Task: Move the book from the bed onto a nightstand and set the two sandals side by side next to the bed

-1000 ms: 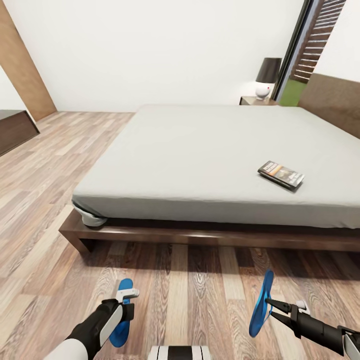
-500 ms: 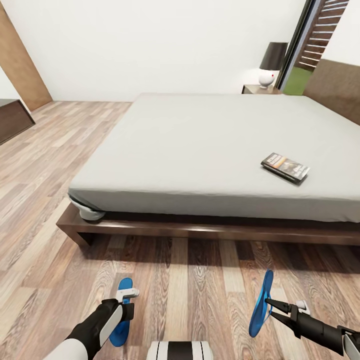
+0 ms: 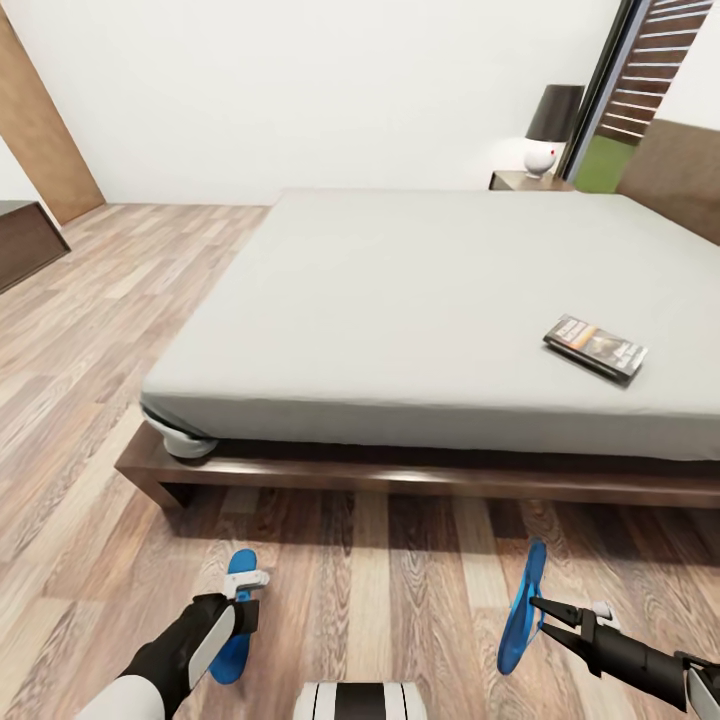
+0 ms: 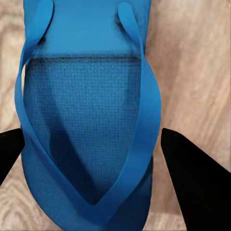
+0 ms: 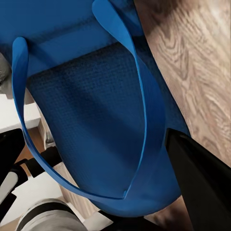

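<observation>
1. I stood at the side of the bed [image 3: 420, 300], its grey mattress filling the middle of my head view and its dark wooden frame running across just beyond my arms.
2. My left gripper [image 3: 243, 598] sat at about 7 o'clock in the head view, closed on the left sandal [image 3: 236, 620]; in the left wrist view its dark fingers [image 4: 192, 183] stood on either side of the blue sole [image 4: 89, 125], pressed to its edges.
3. That sandal lay roughly flat and low over the wood-plank floor [image 3: 380, 590]; I could not tell whether it touched the planks.
4. My right gripper [image 3: 540, 612] sat at about 5 o'clock, its thin fingers pinched on the right sandal [image 3: 522, 608], which stood up on its edge, heel toward the bed.
5. In the right wrist view the strap side of that sandal [image 5: 91, 110] faced my camera, one dark finger [image 5: 202, 183] at its rim.
6. The two sandals were well apart, one on either side of my trunk.
7. The book [image 3: 595, 348] lay flat on the mattress at about 3 o'clock, near the edge closest to me.
8. A nightstand [image 3: 530, 181] stood past the far corner of the bed at about 1 o'clock, with a dark-shaded lamp [image 3: 553, 125] on it.
</observation>
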Controlling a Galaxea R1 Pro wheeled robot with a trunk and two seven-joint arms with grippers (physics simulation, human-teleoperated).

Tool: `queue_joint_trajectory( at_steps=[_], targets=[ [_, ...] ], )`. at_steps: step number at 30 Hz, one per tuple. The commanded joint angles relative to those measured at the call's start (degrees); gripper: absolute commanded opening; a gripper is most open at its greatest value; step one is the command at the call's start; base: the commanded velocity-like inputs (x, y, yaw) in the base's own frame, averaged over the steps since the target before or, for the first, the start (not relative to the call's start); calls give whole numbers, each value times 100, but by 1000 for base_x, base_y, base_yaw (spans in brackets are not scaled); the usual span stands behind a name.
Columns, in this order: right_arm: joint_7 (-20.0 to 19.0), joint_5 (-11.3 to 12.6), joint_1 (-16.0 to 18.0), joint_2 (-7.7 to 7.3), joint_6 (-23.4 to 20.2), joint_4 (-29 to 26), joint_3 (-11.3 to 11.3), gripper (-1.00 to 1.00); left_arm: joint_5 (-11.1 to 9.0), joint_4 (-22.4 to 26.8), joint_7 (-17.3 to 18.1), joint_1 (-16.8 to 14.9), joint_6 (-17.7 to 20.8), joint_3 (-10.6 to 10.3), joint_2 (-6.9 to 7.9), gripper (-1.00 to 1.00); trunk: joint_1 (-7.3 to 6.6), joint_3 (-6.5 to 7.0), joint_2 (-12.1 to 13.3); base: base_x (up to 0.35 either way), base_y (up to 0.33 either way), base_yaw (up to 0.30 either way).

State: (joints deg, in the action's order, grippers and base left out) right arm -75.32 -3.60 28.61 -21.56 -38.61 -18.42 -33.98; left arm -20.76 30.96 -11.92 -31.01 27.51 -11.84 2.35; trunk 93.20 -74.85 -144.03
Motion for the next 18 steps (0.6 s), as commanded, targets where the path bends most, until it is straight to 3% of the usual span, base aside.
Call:
queue_joint_trajectory(
  at_steps=[1,12,18],
  targets=[
    [-27,-36,4,2,-59,-4,-39,-100,-60,12,-48,-2,18,-46,9,-100,2,-4,-2,262,198,0],
    [-27,-36,4,0,-59,-4,-39,-100,-55,16,-50,-2,18,-47,5,-100,2,-4,-2,253,194,0],
    [-27,-36,4,-1,-59,-4,-39,-100,-51,16,-58,-2,18,-47,-1,-100,2,-4,-2,39,32,0]
  ],
)
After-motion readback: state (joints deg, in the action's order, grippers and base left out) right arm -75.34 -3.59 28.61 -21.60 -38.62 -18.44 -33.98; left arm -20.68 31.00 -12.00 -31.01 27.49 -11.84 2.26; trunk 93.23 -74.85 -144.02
